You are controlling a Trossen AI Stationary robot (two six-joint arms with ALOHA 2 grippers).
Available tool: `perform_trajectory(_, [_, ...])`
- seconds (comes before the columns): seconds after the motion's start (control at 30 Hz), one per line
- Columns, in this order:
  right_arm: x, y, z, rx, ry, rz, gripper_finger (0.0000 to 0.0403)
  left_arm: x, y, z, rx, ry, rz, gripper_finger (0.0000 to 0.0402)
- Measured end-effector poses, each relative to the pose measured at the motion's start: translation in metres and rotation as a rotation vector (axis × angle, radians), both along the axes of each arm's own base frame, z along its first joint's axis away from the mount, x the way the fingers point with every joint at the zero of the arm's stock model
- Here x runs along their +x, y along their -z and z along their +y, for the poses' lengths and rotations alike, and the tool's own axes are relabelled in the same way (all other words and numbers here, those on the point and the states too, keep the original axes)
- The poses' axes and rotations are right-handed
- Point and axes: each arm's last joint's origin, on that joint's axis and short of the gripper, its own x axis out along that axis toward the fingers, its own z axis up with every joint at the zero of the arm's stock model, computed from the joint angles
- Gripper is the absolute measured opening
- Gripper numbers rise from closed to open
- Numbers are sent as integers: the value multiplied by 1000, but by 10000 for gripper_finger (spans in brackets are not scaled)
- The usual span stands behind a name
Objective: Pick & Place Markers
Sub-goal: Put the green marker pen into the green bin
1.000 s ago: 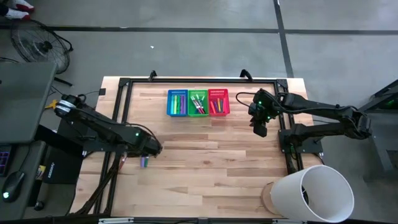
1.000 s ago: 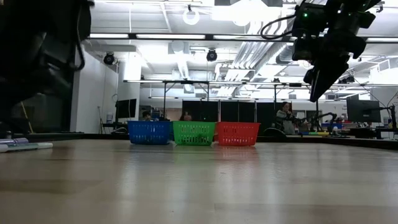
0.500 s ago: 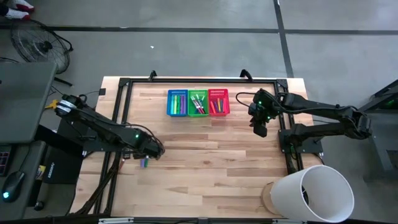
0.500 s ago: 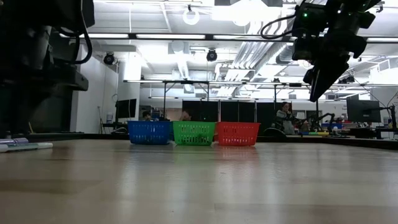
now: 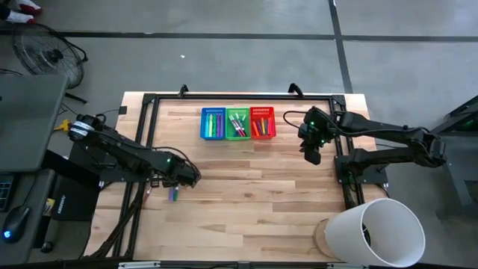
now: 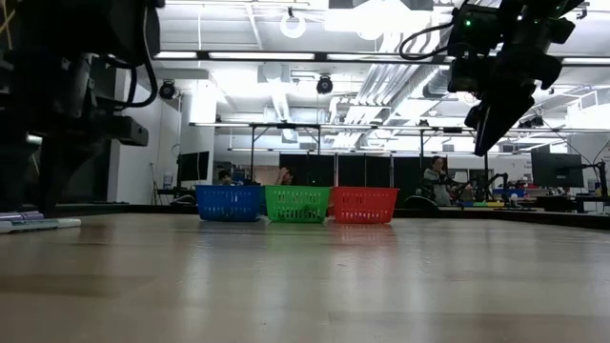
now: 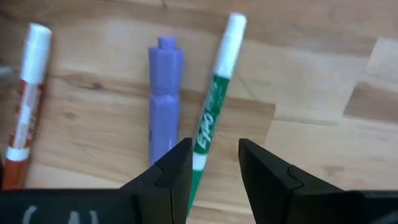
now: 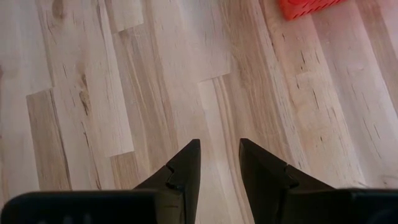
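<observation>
Three markers lie flat on the wooden table near its left edge: a red one, a purple one and a green one with a white cap. In the high view they show as a small cluster. My left gripper points down over them, open, its fingers standing either side of the green marker's near end. Whether they touch it I cannot tell. My right gripper hangs open above bare wood, right of the red basket, with nothing between its fingers.
Blue, green and red baskets stand side by side at the far middle, with markers in them. A black rail frame runs round the table. A white cylinder stands at the near right corner.
My left gripper has tipped a little nearer to straight down, and its head has shifted slightly toward the table's right edge above the markers. The markers lie as before.
</observation>
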Motion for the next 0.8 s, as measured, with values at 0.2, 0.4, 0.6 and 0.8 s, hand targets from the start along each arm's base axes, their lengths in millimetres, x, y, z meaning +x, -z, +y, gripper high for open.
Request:
perform_trajectory(0.2, [0, 0, 0, 0, 2, 1, 99, 1, 0, 9, 5, 19, 15, 127])
perform_trajectory(0.4, [0, 0, 0, 0, 3, 2, 99, 5, 7, 13, -25, 49, 50, 127])
perform_trajectory(0.6, [0, 0, 0, 0, 3, 2, 99, 11, 20, 12, -44, 72, 91, 127])
perform_trajectory(0.8, [0, 0, 0, 0, 4, 2, 99, 15, 27, 10, -75, 114, 110, 126])
